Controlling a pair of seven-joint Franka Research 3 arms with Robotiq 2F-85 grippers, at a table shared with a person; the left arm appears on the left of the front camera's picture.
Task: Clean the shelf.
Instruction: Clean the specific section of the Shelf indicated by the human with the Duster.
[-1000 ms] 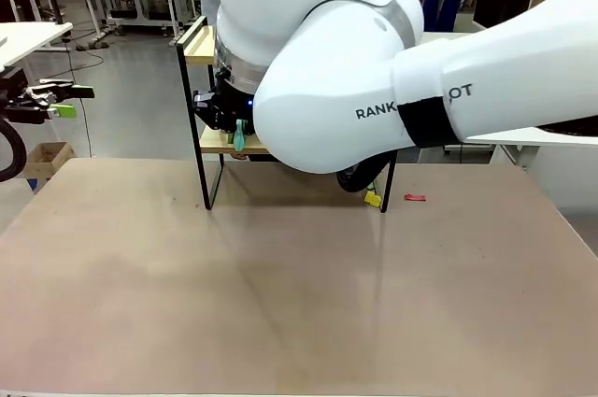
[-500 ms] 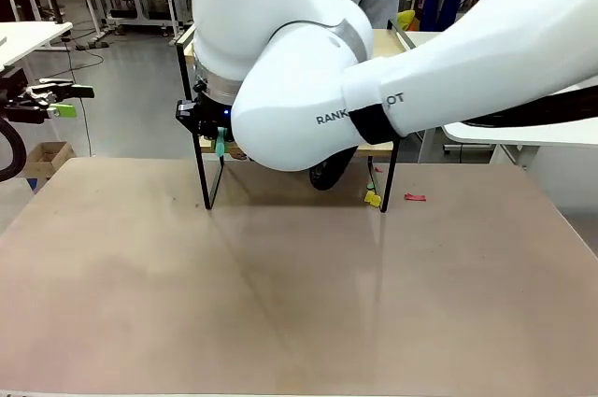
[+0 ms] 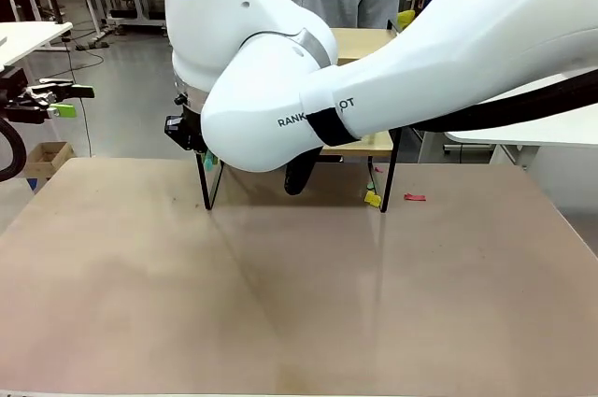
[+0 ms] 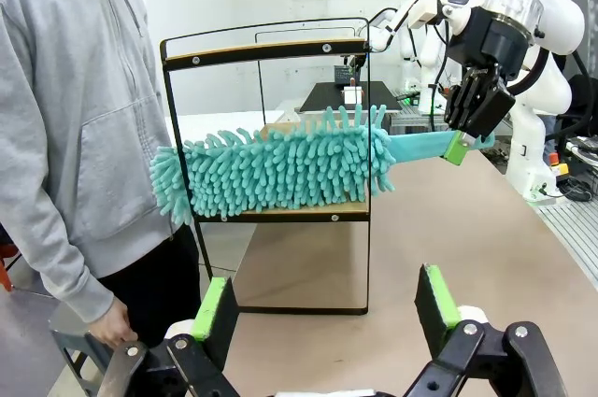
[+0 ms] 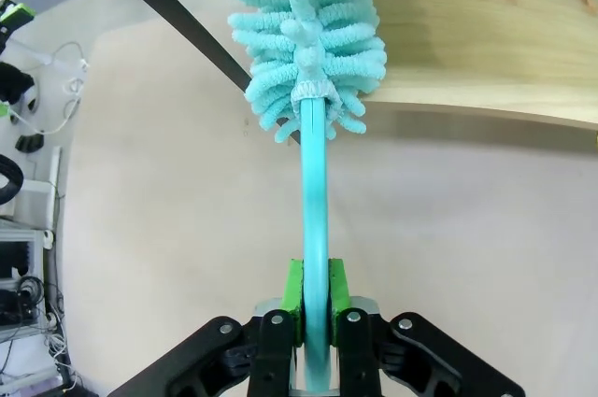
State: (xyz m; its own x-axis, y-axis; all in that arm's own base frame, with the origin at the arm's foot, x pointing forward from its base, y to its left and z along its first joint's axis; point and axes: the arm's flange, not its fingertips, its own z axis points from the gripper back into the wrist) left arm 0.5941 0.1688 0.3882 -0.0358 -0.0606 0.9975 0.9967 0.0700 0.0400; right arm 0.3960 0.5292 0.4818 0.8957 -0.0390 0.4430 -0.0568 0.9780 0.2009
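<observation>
Right gripper (image 5: 316,290): clamped on the teal duster (image 5: 308,5) handle; has swung left since a second ago.
Duster head: between the shelf (image 4: 271,47) tiers, over its lower board.
Left gripper (image 4: 325,308): wide open, empty.

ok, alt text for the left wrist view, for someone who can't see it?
The right gripper holds a teal fluffy duster by its handle, with the head over the lower board of a small two-tier shelf. A person in a grey hoodie stands beside the shelf; the open left gripper sits in the foreground above the table.
</observation>
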